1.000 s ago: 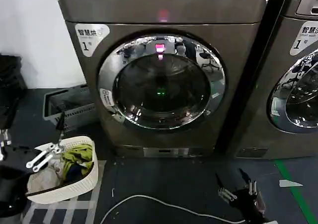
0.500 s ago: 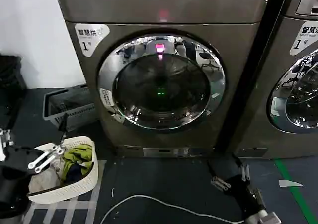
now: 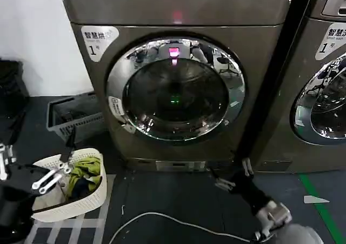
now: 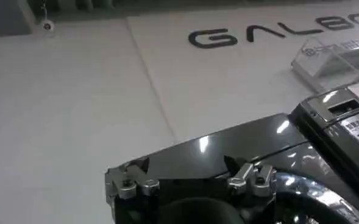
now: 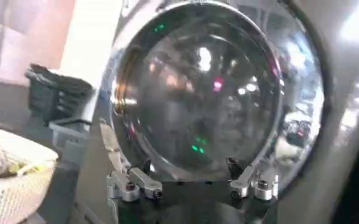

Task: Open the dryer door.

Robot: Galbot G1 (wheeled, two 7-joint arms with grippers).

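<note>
Right gripper (image 3: 233, 175): low before the dryer (image 3: 178, 17), just under the lower right of the door (image 3: 175, 90), not touching it; fingers (image 5: 135, 181) spread apart, nothing between them; in its wrist view the two fingers frame the lower rim of the door, dark glass behind them.

Left gripper (image 3: 53, 175): at the robot's left, at the left rim of the basket (image 3: 81, 203); fingers (image 4: 133, 181) apart and empty; its wrist view looks across a grey machine top toward a white wall with dark lettering.

Door: round, wide chrome ring, dark glass centre; shut flush in the dryer's front; a pink light shows at the top of the ring and a green dot in the glass; white sticker on the ring's left side.

Dryer: grey-brown front, label with "1" at its upper left; a second machine (image 3: 319, 81) with a like chrome door stands just beside it on the right.

Basket: white, woven, on the floor to the dryer's lower left, holding clothes (image 3: 84, 173) of yellow-green and dark cloth; a grey crate (image 3: 73, 117) behind it against the wall.

Floor: dark; a white cable (image 3: 162, 218) curves across it before the dryer.
</note>
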